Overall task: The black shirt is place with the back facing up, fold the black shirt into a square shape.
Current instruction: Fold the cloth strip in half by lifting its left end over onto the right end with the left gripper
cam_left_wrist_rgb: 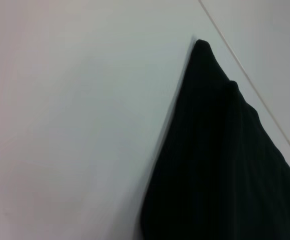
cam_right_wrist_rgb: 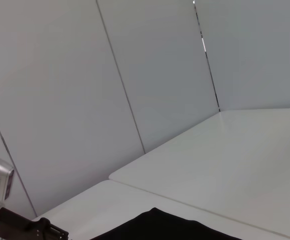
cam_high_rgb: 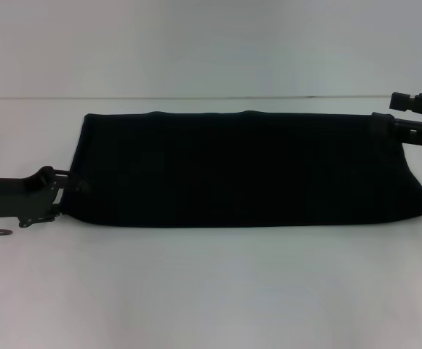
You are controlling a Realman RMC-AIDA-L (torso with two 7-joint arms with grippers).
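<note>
A plain white table (cam_high_rgb: 211, 291) runs back to pale grey wall panels (cam_right_wrist_rgb: 135, 75) split by thin seams. The black shirt (cam_high_rgb: 247, 167) lies across the table's middle as a long folded band. The left gripper (cam_high_rgb: 64, 190) meets its near left corner and the right gripper (cam_high_rgb: 385, 122) its far right corner; neither's jaws are clenched.

No readable text, labels, brands, numbers or signs anywhere, black shirt (cam_high_rgb: 247, 167) plain and unprinted
</note>
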